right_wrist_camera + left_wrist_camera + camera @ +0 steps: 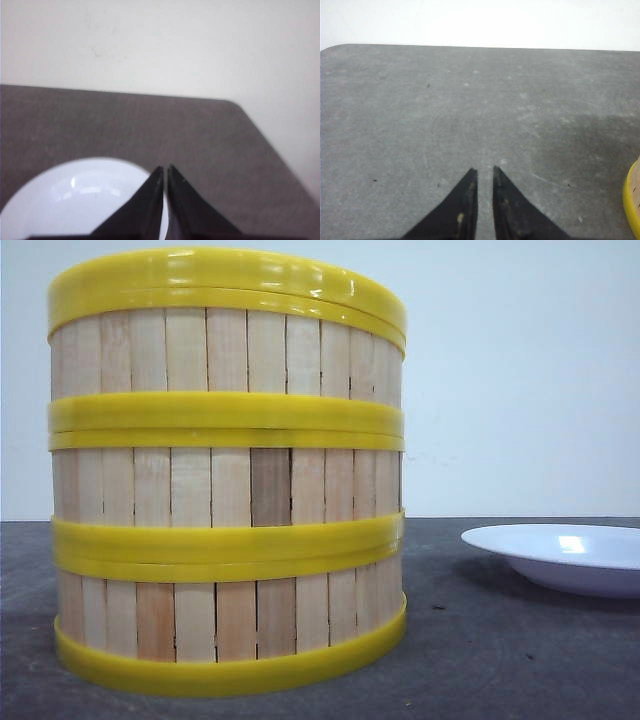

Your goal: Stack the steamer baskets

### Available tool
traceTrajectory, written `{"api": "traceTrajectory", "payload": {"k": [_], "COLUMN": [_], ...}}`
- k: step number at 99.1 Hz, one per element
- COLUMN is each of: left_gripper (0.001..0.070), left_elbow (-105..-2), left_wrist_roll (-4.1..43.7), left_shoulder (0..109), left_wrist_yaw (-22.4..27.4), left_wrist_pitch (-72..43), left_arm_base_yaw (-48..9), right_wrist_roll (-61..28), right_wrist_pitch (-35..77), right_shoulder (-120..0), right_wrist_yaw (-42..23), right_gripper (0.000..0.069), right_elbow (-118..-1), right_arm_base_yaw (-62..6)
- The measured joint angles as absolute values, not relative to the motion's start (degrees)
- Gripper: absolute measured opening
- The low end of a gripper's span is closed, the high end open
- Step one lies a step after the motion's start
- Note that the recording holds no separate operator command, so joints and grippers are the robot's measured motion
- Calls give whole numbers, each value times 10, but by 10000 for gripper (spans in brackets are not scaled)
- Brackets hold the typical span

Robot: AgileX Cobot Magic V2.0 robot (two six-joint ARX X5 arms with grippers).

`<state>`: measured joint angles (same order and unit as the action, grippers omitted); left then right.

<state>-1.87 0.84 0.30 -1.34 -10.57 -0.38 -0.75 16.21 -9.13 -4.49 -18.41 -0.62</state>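
Three steamer baskets stand in one tall stack close in front of the front view: the bottom basket (225, 620), the middle basket (225, 485) and the top basket (225, 350), with their yellow rims lined up. A sliver of yellow basket rim (633, 205) shows at the edge of the left wrist view. My left gripper (485, 170) hangs over bare table beside the stack, its fingers nearly together and holding nothing. Shut and empty too, my right gripper (165, 167) hovers over the edge of the white plate (75, 195). Neither gripper appears in the front view.
The white plate (560, 555) lies on the dark grey table (500, 660) to the right of the stack. A rounded table corner (235, 105) and a pale wall lie beyond the right gripper. The table's far edge (470, 47) shows in the left wrist view.
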Motion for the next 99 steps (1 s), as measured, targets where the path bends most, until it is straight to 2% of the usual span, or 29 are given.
{"api": "traceTrajectory", "payload": {"k": [40, 99], "left_gripper": [28, 28], "left_elbow": [-19, -19], "left_wrist_roll": [8, 8], "left_shoulder": [3, 3], "left_wrist_yaw": [-13, -14], "left_wrist_pitch": [-106, -106], "left_arm_base_yaw": [-4, -4], "right_wrist_roll": [4, 5], "right_wrist_pitch": [122, 96], "right_shoulder": [-2, -3], "right_wrist_yaw": [-44, -45], "right_gripper": [9, 8], "right_elbow": [-42, -10], "right_arm_base_yaw": [-5, -3]}}
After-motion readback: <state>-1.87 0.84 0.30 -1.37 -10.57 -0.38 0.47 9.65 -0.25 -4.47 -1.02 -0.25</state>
